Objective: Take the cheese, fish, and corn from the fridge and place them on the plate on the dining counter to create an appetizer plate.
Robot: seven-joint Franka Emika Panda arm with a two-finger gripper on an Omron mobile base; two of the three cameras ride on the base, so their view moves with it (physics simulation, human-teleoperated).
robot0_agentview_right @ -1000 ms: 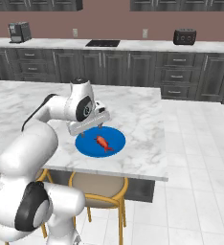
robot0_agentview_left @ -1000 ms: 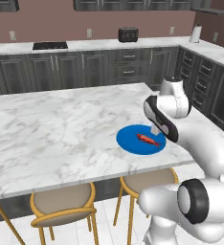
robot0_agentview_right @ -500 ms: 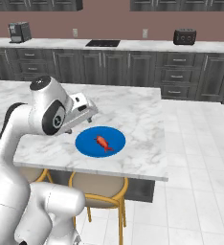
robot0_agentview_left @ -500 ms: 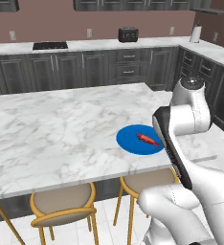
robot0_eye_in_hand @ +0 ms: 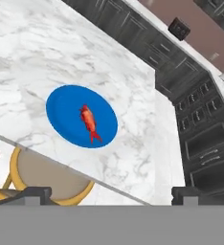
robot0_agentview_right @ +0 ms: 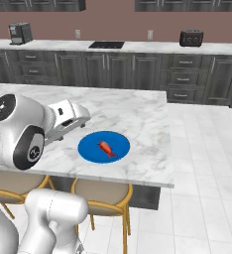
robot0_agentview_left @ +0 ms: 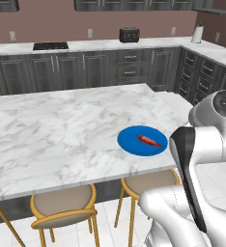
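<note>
the dining counter (robot0_agentview_left: 62, 130) (robot0_agentview_right: 138, 119) (robot0_eye_in_hand: 32, 52) spreads out ahead of and below the gripper (robot0_eye_in_hand: 111, 194), its white-and-grey marble top running away from the hand toward the far wall of dark cabinets (robot0_agentview_left: 110, 67). in the hand view the near counter edge passes just beyond the two dark fingertips (robot0_eye_in_hand: 35, 194), which sit wide apart at the bottom corners with nothing between them, so the jaws stand spread and hold nothing.

past the fingertips, under the counter edge, is a yellow-framed stool (robot0_eye_in_hand: 42, 177) (robot0_agentview_left: 64, 207) (robot0_agentview_right: 100, 201), with a second stool (robot0_agentview_left: 144, 183) beside it in the left base view.

the plate (robot0_agentview_left: 142, 141) (robot0_agentview_right: 104, 147) (robot0_eye_in_hand: 81, 116) lies flat on the counter close to that near edge, ahead of the gripper and a little to its left in the hand view. in the right base view the arm's white hand section hangs over the counter just beside the plate, clear of it.

the fish (robot0_agentview_left: 149, 140) (robot0_agentview_right: 106, 148) (robot0_eye_in_hand: 89, 122) rests on the plate near its middle, lying flat, its tail pointing back toward the gripper in the hand view.

on the far worktop beyond the plate sits a small dark toaster (robot0_agentview_left: 129, 34) (robot0_agentview_right: 191, 37) (robot0_eye_in_hand: 179, 28).
</note>
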